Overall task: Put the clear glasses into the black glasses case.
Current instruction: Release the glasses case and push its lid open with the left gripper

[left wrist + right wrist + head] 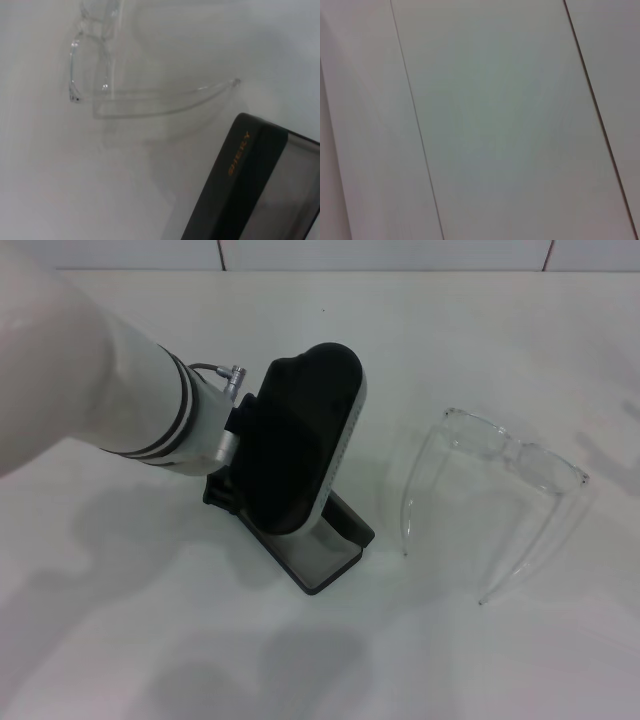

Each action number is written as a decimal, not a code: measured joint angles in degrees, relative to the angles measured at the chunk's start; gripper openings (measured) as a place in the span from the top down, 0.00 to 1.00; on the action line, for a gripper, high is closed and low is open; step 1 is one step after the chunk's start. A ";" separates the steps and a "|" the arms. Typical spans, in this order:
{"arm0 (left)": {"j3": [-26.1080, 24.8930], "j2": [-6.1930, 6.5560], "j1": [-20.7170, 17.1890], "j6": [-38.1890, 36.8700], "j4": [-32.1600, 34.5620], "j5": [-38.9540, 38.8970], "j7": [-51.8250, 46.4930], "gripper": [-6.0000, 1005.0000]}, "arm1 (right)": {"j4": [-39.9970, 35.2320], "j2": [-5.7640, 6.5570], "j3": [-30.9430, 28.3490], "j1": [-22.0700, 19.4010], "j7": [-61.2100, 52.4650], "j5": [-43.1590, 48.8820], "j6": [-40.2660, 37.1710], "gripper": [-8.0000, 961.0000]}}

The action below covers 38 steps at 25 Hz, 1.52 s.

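The black glasses case (300,455) stands open on the white surface (150,640), its grey-lined base lying flat nearest me and the left hand above it. I cannot tell whether the left hand (225,455) is open or closed. Off to the right, well apart from the case, the clear glasses (500,490) rest with arms unfolded. Beyond runs a tiled wall (400,252). The right hand is out of sight.
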State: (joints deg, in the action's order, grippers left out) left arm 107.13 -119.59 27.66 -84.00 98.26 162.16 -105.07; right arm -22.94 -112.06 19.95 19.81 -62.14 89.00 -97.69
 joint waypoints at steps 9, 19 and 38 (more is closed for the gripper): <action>2.41 0.50 0.28 -0.61 1.25 0.25 0.15 0.56 | 0.00 0.19 0.00 -0.09 -1.40 -1.96 -1.95 0.10; 3.83 0.74 0.95 -0.33 2.44 0.22 0.98 0.50 | 0.00 0.30 -0.01 -0.38 -1.91 -3.23 -2.66 0.10; 5.79 1.13 2.56 2.22 -1.68 0.26 1.80 0.50 | 0.61 0.34 -0.09 -2.00 -1.94 -5.29 -4.88 0.10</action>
State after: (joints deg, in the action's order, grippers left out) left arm 112.92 -118.46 30.22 -81.78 96.58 162.42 -103.27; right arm -22.33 -111.73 19.86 17.80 -64.08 83.71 -102.56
